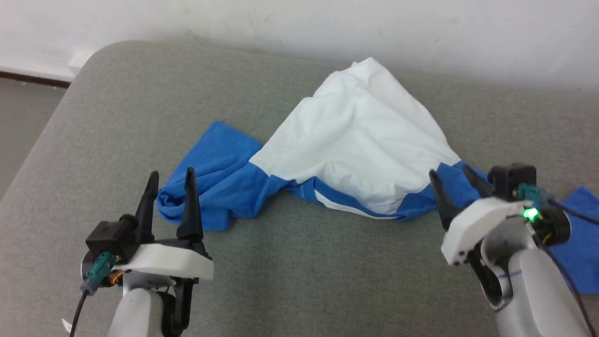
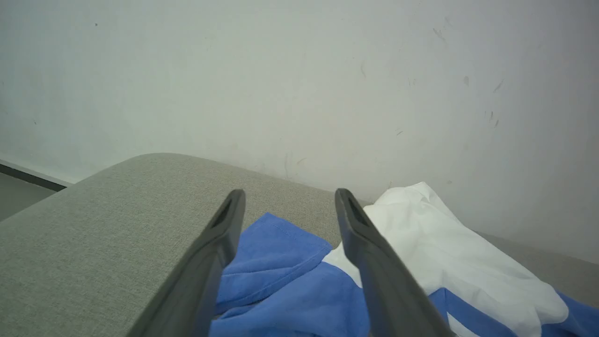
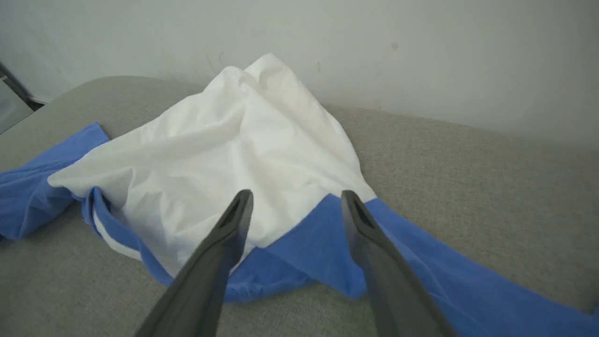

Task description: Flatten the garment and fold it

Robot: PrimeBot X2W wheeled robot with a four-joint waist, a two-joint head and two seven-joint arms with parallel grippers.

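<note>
The garment [image 1: 360, 135] lies rumpled on the grey cushion [image 1: 140, 103], its white body bunched toward the wall and peaked at the back. One blue sleeve [image 1: 210, 187] is crumpled at the left, the other [image 1: 578, 234] runs off to the right. My left gripper [image 1: 171, 180] stands open just in front of the left sleeve, empty; in the left wrist view its fingers [image 2: 374, 262] frame the blue cloth [image 2: 276, 276]. My right gripper [image 1: 451, 180] is open above the right shoulder seam, holding nothing; the white body [image 3: 220, 154] and blue sleeve [image 3: 444, 281] lie under it.
A pale wall [image 1: 327, 23] rises right behind the cushion. The cushion's rounded left corner [image 1: 93, 56] drops off to a grey floor [image 1: 23, 126]. Bare cushion [image 1: 304, 281] stretches in front of the garment between my two arms.
</note>
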